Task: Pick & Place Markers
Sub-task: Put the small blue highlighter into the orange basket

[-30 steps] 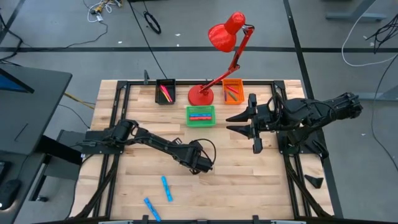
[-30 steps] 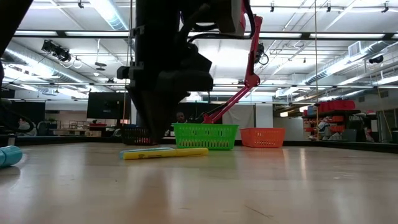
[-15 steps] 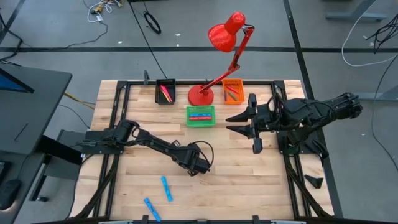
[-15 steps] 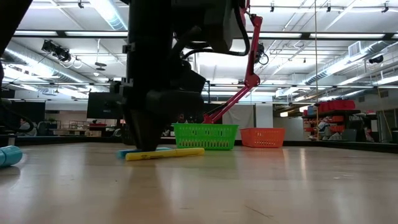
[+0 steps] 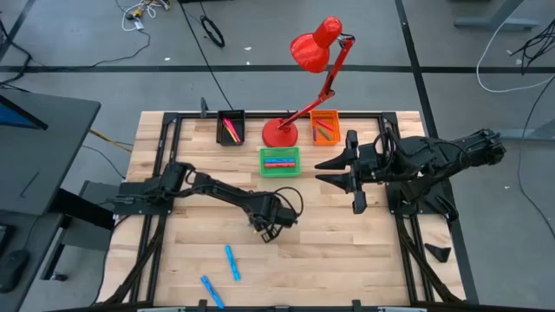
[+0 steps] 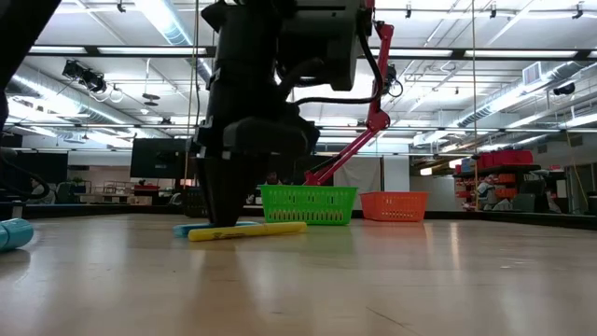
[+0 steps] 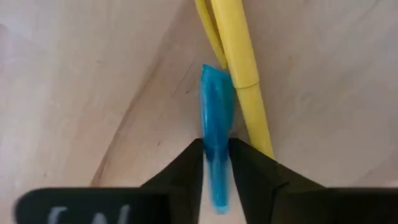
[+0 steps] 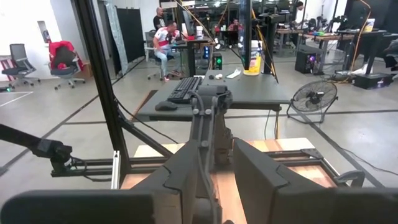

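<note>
Left gripper (image 7: pixel 216 163) jaws clamp blue marker (image 7: pixel 216 106) beside yellow marker (image 7: pixel 239 56)

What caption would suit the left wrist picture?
Left gripper closing its dark fingers around a translucent blue marker beside a yellow marker on the wooden table.

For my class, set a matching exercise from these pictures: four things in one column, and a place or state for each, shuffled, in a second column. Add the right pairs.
Things:
1. blue marker
2. yellow marker
3. red lamp
4. right gripper

Places or states:
A. stands at the table's far edge, between the black bin and the orange bin
B. lies on the wood, right beside the blue one
C. pinched between the fingers of the left gripper
D. waits off the wood, near the green bin, holding nothing

Pairs: 1-C, 2-B, 3-A, 4-D
</note>
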Robot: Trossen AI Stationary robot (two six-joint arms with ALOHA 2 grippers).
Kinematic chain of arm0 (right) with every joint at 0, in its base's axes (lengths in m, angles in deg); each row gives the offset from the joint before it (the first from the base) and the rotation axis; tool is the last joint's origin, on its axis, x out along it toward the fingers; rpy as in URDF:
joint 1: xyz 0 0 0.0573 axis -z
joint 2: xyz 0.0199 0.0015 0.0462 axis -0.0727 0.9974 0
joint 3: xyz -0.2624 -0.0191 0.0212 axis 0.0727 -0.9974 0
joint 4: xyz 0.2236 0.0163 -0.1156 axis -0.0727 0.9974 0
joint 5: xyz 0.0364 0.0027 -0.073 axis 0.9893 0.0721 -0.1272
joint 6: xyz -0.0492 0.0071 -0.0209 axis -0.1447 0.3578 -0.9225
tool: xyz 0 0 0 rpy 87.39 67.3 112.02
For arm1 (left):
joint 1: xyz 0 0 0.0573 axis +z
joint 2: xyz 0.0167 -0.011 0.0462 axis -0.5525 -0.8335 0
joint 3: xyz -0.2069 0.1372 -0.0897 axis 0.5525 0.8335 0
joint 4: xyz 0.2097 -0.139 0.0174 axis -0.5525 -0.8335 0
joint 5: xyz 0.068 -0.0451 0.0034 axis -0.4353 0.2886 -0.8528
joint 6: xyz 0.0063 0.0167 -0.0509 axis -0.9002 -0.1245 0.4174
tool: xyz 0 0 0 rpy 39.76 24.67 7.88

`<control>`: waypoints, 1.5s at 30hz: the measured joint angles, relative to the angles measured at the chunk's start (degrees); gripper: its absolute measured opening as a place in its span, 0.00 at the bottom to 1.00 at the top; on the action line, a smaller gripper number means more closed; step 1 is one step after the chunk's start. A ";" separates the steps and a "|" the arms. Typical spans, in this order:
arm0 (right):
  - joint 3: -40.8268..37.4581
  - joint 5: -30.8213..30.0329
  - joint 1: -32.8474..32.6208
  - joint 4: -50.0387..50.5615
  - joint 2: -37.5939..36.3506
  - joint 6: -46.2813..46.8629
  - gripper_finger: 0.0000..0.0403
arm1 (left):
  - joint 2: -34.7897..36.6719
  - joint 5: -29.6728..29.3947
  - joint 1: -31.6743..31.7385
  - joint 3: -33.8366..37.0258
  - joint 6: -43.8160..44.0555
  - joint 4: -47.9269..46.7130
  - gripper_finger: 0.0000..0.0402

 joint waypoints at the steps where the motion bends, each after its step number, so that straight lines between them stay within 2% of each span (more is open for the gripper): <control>1: 0.00 0.00 0.00 -0.01 0.00 0.00 0.26 | -0.01 0.34 0.26 0.00 -0.25 -0.02 0.19; 5: 0.00 0.00 -0.04 -0.02 0.00 0.04 0.26 | -0.01 0.19 0.57 0.00 -1.20 -0.30 0.09; 10: 0.00 0.00 -0.04 -0.13 0.00 0.04 0.26 | 0.63 -2.29 0.53 0.09 -1.17 -1.59 0.09; 16: -0.02 -0.07 -0.03 -0.56 0.00 -0.10 0.26 | 4.68 -7.18 0.38 0.42 -1.69 -5.58 0.09; 21: -0.02 -4.57 -0.02 -0.83 0.00 -0.07 0.26 | 9.09 -13.00 -0.22 0.44 -4.22 -6.45 0.09; 31: -0.02 -6.43 -0.02 -5.28 -0.01 0.35 0.26 | 21.28 -19.29 -0.22 0.37 -12.18 -3.24 0.09; 38: -0.02 -11.55 0.00 -5.85 -0.02 7.86 0.27 | 32.64 -25.05 -0.08 0.30 -19.46 4.44 0.09; 41: -0.02 -12.59 0.02 -5.40 0.00 8.99 0.30 | 37.14 -26.98 0.33 0.28 -22.56 7.76 0.09; 45: -0.02 -12.65 0.00 -6.03 0.17 9.08 0.40 | 42.82 -27.93 1.01 0.26 -26.42 12.72 0.09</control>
